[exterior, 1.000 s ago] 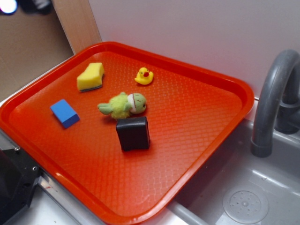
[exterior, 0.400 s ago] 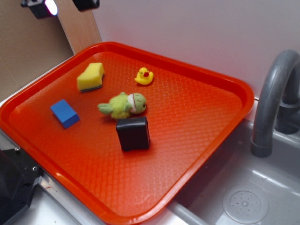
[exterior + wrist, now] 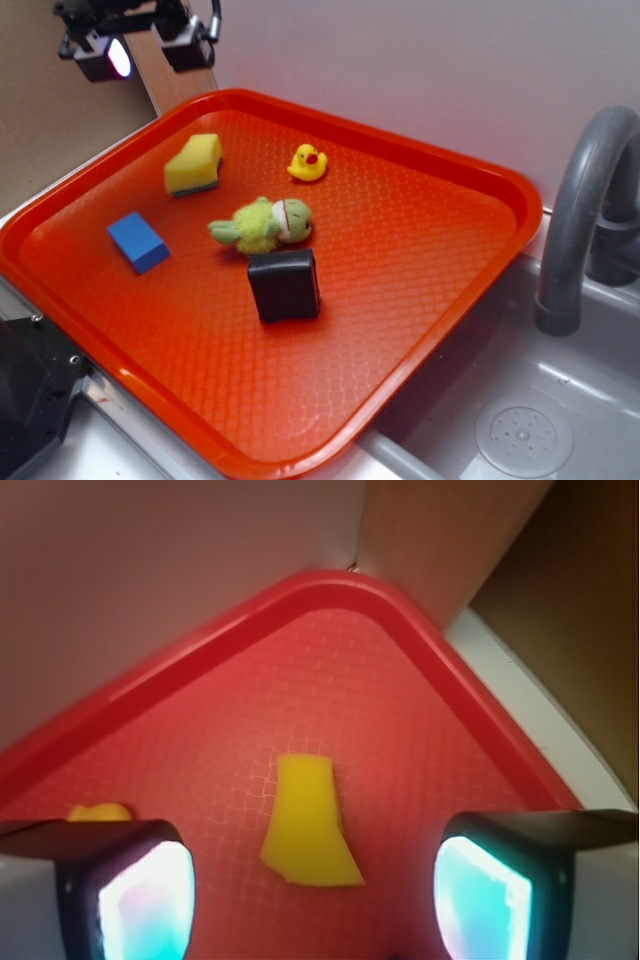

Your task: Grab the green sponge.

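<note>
- Orange tray beside a grey sink holds the green sponge at its far left corner, apart from the blue block, plush toy and rubber duck.
- Since a second ago my gripper has come further into view above that corner.
- Its jaws stand wide apart, holding nothing; from the wrist the sponge sits centred between them, so I judge I'm lined up to descend.
</note>
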